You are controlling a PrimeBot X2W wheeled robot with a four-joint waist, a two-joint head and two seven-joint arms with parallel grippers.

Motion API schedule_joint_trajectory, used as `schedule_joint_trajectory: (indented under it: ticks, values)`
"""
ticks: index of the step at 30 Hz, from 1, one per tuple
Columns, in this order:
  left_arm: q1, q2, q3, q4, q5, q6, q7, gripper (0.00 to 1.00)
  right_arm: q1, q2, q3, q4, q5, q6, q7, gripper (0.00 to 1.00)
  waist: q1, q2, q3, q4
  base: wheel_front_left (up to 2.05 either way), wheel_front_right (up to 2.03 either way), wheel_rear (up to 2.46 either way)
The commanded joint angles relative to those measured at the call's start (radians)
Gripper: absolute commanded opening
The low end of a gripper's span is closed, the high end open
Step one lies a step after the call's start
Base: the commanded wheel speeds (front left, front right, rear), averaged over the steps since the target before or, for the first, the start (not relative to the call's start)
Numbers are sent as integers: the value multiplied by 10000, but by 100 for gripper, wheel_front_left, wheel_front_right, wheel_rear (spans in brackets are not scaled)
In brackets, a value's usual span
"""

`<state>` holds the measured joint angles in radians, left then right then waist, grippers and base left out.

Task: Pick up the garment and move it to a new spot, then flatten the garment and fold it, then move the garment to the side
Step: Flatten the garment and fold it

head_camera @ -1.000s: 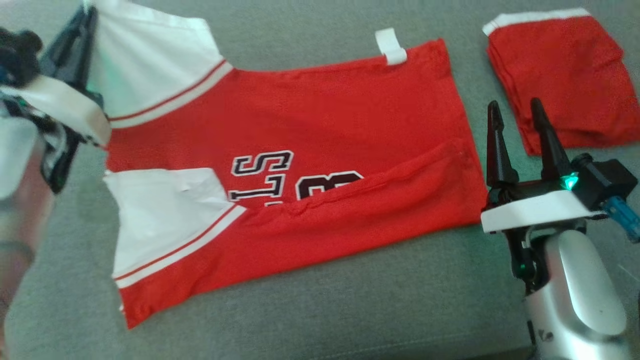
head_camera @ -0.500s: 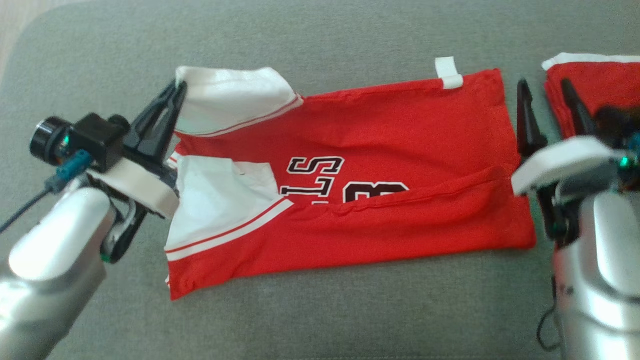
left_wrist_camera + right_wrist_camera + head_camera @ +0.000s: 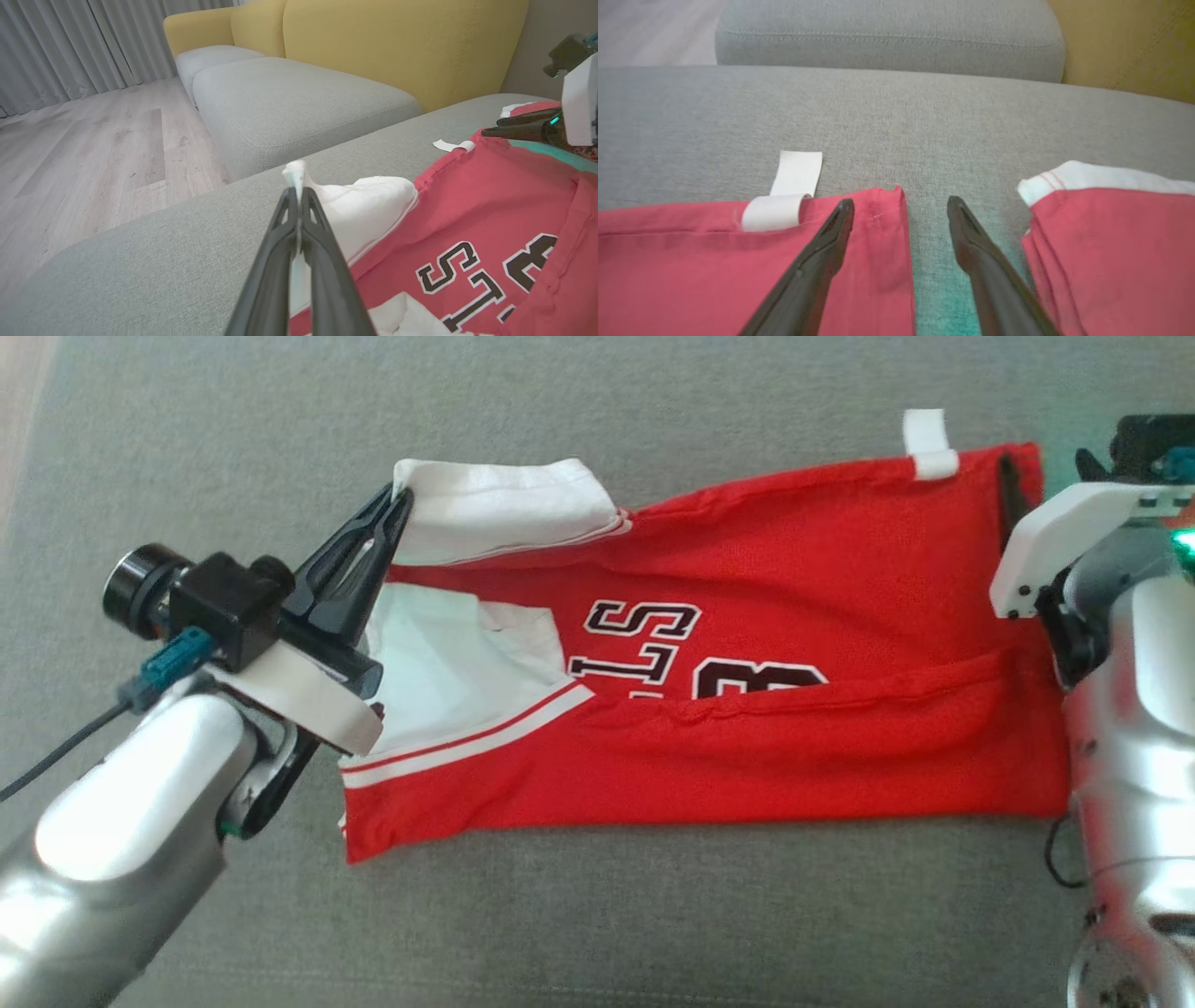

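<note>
A red jersey (image 3: 766,616) with white sleeves and black lettering lies spread on the grey cushion (image 3: 597,915), its near long edge folded over. My left gripper (image 3: 400,499) is shut on the far white sleeve (image 3: 504,509), lifting its corner; the left wrist view shows the fingers (image 3: 299,205) pinching the white cloth (image 3: 364,205). My right gripper (image 3: 900,205) is open over the jersey's far right corner (image 3: 882,205), one finger above the red cloth and the other above bare cushion. A white tag (image 3: 784,200) sticks out beside it.
A second folded red and white garment (image 3: 1111,242) lies just right of the open gripper. Another grey cushion (image 3: 289,102), a yellow sofa back (image 3: 397,42), wooden floor (image 3: 84,149) and curtains stand beyond the far edge.
The head camera has shifted, so the jersey sits further right in the picture. My right gripper has moved down to the jersey's far right corner. The left still holds the sleeve.
</note>
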<state>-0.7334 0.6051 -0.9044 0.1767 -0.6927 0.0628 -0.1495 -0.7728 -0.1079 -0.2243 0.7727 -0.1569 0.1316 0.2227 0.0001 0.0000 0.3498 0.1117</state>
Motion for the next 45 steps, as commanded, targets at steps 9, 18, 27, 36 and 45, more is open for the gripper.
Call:
schedule_joint_trajectory:
  ticks: [9, 18, 27, 36, 45]
  values:
    - [-809, 95, 440, -105, 40, 5, -44, 0, -1339, -361, 303, 1693, -798, -9, -188, 0, -1, 0, 455, 350, 0, 0, 0]
    - [-1085, 343, 777, 597, -106, 15, -227, 0, -2423, -256, 1003, 2523, 2, -9, -1816, 0, -1, 0, 183, -187, 0, 0, 0]
    - [-2182, 552, 1135, 1613, 3, -195, -310, 0, -3256, -138, 2271, 2705, 1550, -9, -3151, 0, -1, 0, 147, -766, 0, 0, 0]
    - [-4145, -51, 1398, 3924, 418, -343, -679, 0, -4005, -177, 3254, 2479, 3167, -9, -4067, 0, -1, 0, 318, -1083, 0, 0, 0]
    - [-4827, -818, 1446, 5340, 780, -687, -1077, 0, -4190, -343, 3794, 2792, 3964, -9, -4343, 0, -1, 0, 185, -1083, 0, 0, 0]
